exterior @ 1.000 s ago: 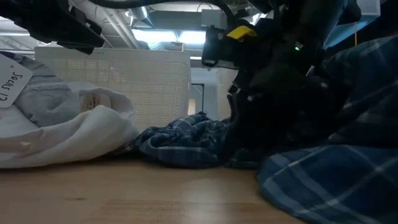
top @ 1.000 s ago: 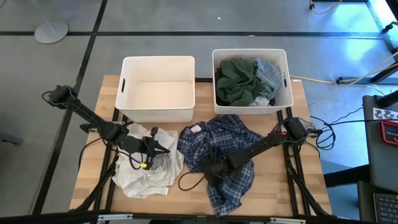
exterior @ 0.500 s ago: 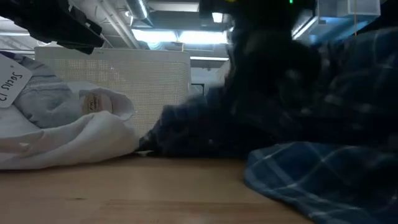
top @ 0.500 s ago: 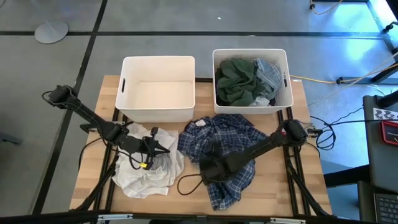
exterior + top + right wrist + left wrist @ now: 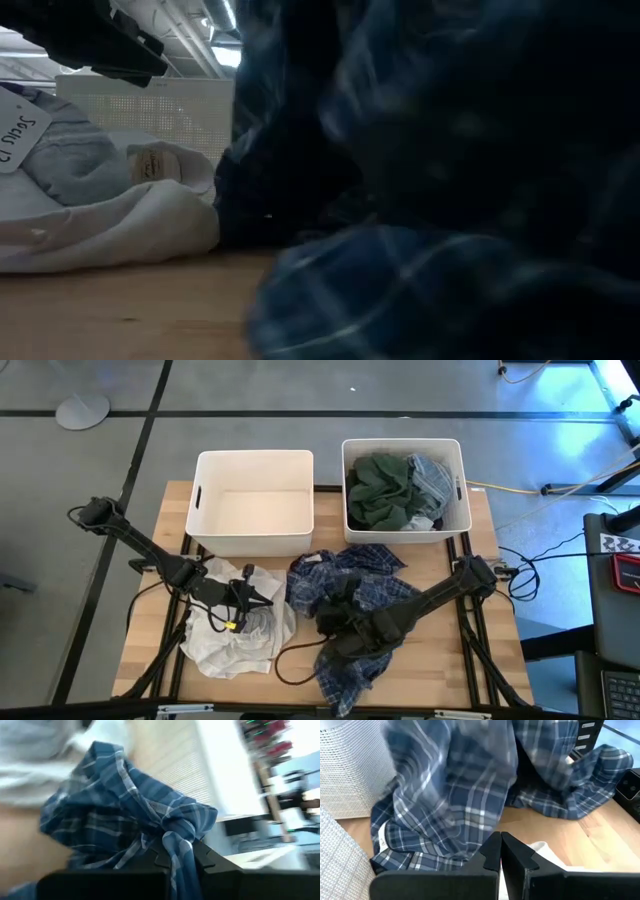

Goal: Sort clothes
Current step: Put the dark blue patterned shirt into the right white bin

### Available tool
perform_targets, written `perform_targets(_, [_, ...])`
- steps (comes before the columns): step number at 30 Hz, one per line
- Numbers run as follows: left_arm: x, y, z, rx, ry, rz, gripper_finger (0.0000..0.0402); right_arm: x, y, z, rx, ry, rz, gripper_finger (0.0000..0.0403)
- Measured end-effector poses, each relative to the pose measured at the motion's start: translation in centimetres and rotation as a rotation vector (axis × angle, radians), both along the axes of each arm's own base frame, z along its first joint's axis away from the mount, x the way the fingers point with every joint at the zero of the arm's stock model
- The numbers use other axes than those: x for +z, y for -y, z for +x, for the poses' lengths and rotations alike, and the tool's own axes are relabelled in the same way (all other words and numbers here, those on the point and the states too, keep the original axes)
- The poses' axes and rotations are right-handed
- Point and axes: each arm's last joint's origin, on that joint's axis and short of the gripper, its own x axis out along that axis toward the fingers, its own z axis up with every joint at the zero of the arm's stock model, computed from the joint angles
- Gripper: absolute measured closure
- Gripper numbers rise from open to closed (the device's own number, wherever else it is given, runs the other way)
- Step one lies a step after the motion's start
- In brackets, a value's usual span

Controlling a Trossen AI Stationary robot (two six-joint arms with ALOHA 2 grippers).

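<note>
Two hands: one is at work on the worktop (image 5: 150, 660), the other waits.
Right hand (image 5: 345, 642): its fingers are pinched on a fold of the plaid shirt (image 5: 345, 585); in the right wrist view the blue cloth is seen drawn up between the two dark fingers (image 5: 150, 851).
Plaid shirt: it is bunched and partly lifted at the middle of the worktop, its bulk spread from the right hand toward 12 o'clock, with a tail trailing toward 6 o'clock.
Left hand (image 5: 262, 597): its fingers are pressed together with nothing between them; it is held over the pale garments (image 5: 235, 635) at 9 o'clock from the shirt.
Nearer arm: the right is already on the shirt; the left lies just beside the shirt's edge.
Empty bin (image 5: 254, 503): it is seen at about 11 o'clock from the right hand, with no clothing in it.
Filled bin (image 5: 405, 485): it is seen at about 1 o'clock from the right hand; dark green clothes (image 5: 380, 488) and a plaid-patterned item are held in it.
Deciding relation: both bins lie beyond the shirt, so a lift and a carry toward 12 o'clock is judged to be needed; the filled bin is judged the likelier goal.
Risk: the hanging tail may be dragged against a bin wall.
</note>
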Motion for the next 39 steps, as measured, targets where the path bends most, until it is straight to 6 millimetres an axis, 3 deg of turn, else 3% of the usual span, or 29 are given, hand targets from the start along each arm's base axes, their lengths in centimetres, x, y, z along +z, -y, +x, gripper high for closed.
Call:
perform_targets(8, [0.0, 0.0, 0.0, 0.0, 0.0, 0.001, 0.04, 7.0, 0.4, -2.1, -0.077, 0.18, -0.126, 0.0379])
perform_targets(12, [0.0, 0.0, 0.0, 0.0, -0.003, 0.002, 0.04, 7.5, 1.0, -3.2, -0.132, 0.202, -0.112, 0.0385])
perform_targets(17, [0.0, 0.0, 0.0, 0.0, -0.004, 0.003, 0.04, 3.5, 1.2, -3.0, -0.199, 0.133, -0.046, 0.0382])
perform_targets(27, [0.0, 0.0, 0.0, -0.003, 0.002, 0.006, 0.04, -9.0, 2.2, -4.3, -0.38, -0.166, 0.107, 0.0381])
perform_targets(33, [0.0, -0.1, 0.0, 0.002, 0.001, 0.009, 0.04, -13.1, 3.5, -5.7, -0.463, -0.363, 0.203, 0.0381])
perform_targets(39, [0.0, -0.1, 0.0, 0.003, -0.002, 0.009, 0.04, -15.3, 4.8, -7.1, -0.559, -0.367, 0.161, 0.0351])
